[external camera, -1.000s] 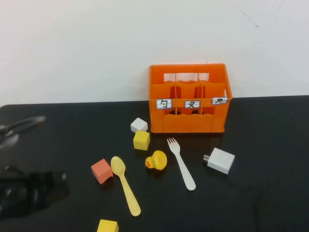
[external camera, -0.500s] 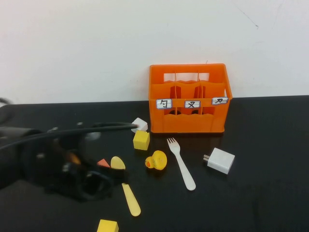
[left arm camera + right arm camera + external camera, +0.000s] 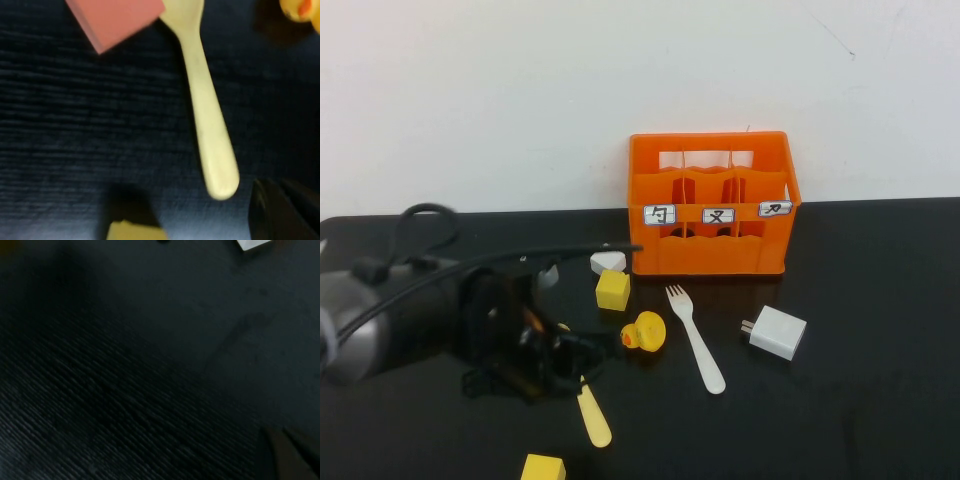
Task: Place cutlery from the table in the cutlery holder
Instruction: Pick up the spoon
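The left gripper [image 3: 582, 352] was held closed and empty over the table [image 3: 860, 420], its fingertips just above the spoon [image 3: 207, 125], beside the duck [image 3: 644, 332]. The fork [image 3: 697, 340] lay further out, before the orange cutlery holder [image 3: 712, 204]. The right gripper [image 3: 287, 450] was closed, well apart.

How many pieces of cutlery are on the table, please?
2: the spoon lies partly under the left gripper, the fork right of the duck. The right gripper hovers over the table. The crate may hide more.
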